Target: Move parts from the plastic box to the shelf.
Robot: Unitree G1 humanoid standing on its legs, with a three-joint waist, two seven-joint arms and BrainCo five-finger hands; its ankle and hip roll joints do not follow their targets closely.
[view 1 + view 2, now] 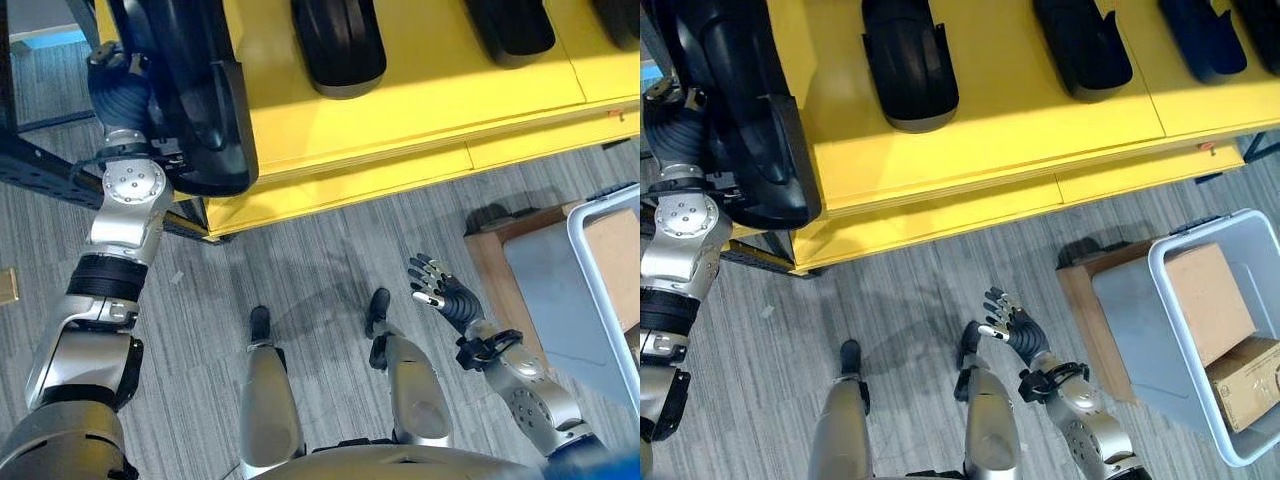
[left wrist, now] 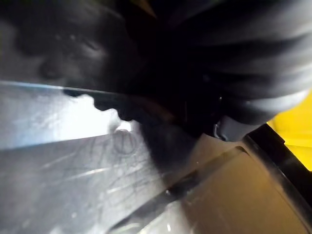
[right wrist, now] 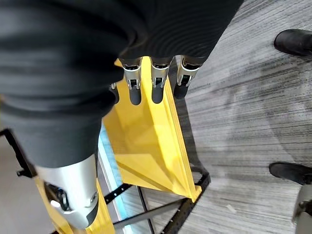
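Left hand: the left hand (image 1: 120, 95) is raised against a large black part (image 1: 195, 90) at the left end of the yellow shelf (image 1: 420, 95). Its fingers are not clear enough against the part, so I cannot tell how it grips.
Why held so: the part's lower end overhangs the shelf's front edge, so it is probably being steadied while it is set down.
Part's axis: long axis runs front to back across the shelf, rounded end toward the robot.
Shelved parts: more black parts (image 1: 908, 65) lie in a row, same heading, well apart.
Right hand: the right hand (image 1: 1012, 322) hangs over the floor, fingers relaxed and spread, holding nothing.
Box: the plastic box (image 1: 1170, 300), far right, holds cardboard cartons (image 1: 1205, 300).
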